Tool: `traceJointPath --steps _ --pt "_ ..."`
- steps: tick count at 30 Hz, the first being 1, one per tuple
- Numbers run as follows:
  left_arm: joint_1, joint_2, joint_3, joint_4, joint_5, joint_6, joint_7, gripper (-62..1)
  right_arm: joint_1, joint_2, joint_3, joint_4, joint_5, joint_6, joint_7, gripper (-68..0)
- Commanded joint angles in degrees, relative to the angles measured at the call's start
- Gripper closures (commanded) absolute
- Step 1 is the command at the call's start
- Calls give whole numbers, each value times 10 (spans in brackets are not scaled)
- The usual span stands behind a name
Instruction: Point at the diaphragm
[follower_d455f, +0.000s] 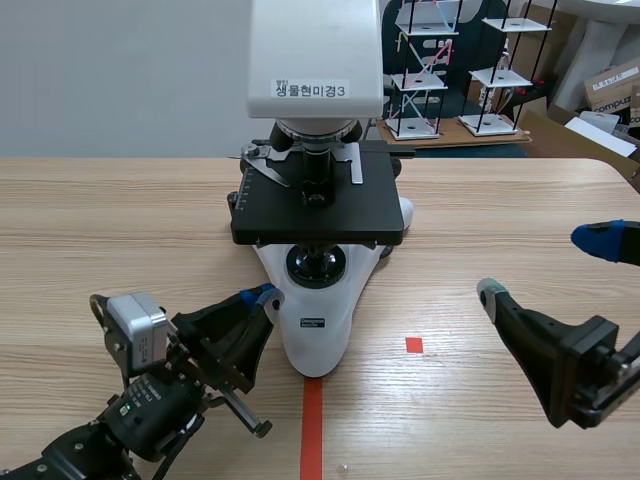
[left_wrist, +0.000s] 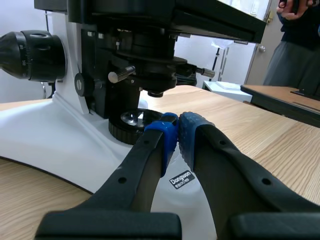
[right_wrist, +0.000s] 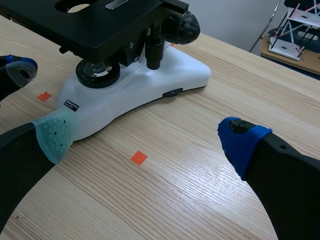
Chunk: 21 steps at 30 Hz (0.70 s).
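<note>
Black-and-white microscope (follower_d455f: 318, 215) — pale wood-grain table (follower_d455f: 100, 225)

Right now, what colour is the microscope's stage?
The stage is black, clearest in the right wrist view.

black arms (follower_d455f: 85, 450), thick black tool fingers (right_wrist: 292, 175), blue and grey-green dotted pads (right_wrist: 57, 132)

We take this for a science lab or classroom: a white-and-black microscope (follower_d455f: 316, 215) with a printed label stands on a pale wooden table (follower_d455f: 100, 250), and behind it we see white rod-and-plate model frames (follower_d455f: 418, 80) and brown cardboard boxes (follower_d455f: 612, 85).
</note>
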<state>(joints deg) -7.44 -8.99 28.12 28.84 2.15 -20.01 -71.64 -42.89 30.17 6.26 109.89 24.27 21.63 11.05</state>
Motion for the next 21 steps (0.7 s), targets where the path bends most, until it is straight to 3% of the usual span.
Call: traceJointPath --steps 1,21 --pt "-3 5 -3 7 -1 0 -8 -46 -1 3 5 3 4 -2 8 -608" --pt "-4 15 -3 5 18 15 -10 -46 -1 3 5 3 4 -2 9 -608"
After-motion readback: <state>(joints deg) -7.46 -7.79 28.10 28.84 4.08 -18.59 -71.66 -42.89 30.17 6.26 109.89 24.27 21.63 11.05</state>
